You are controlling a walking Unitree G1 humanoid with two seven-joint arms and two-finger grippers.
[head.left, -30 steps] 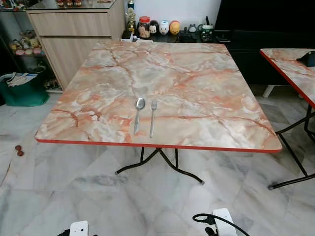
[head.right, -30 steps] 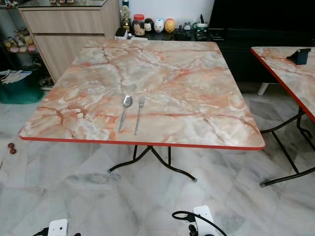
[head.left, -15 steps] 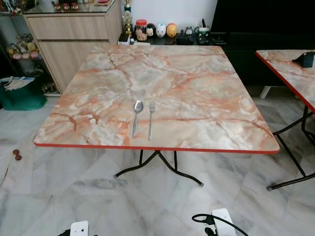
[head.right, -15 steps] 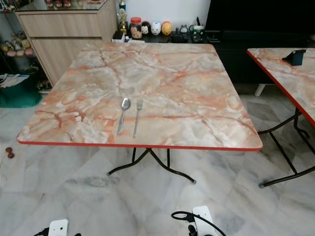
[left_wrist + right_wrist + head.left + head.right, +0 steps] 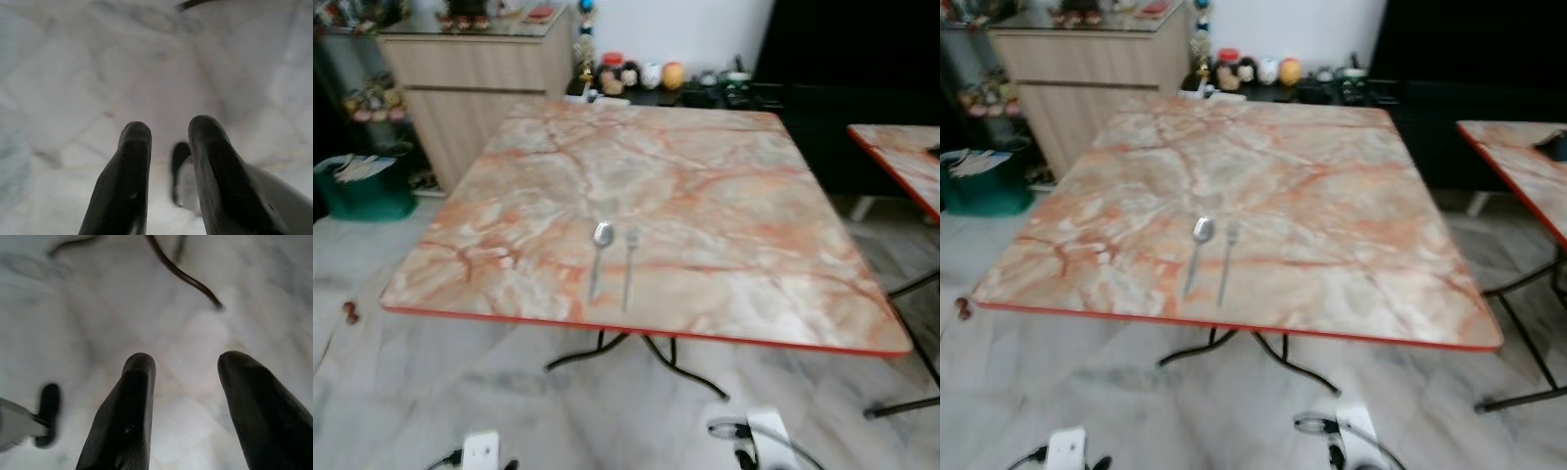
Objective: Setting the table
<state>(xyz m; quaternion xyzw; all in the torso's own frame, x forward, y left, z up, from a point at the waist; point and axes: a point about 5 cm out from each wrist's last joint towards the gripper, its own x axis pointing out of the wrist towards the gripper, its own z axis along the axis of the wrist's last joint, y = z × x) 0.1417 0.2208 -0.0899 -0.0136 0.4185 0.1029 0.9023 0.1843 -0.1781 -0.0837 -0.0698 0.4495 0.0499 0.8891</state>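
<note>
A spoon (image 5: pixel 599 255) and fork (image 5: pixel 628 265) lie side by side near the table's (image 5: pixel 754 215) front edge, both grippers (image 5: pixel 168 134) (image 5: pixel 186 367) apart, empty.

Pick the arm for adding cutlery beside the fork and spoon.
Left, marginally. The silver metal spoon and silver metal fork lie left of centre near the marble-patterned table's front edge. Both claws, left and right, hang open and empty over the floor.
</note>
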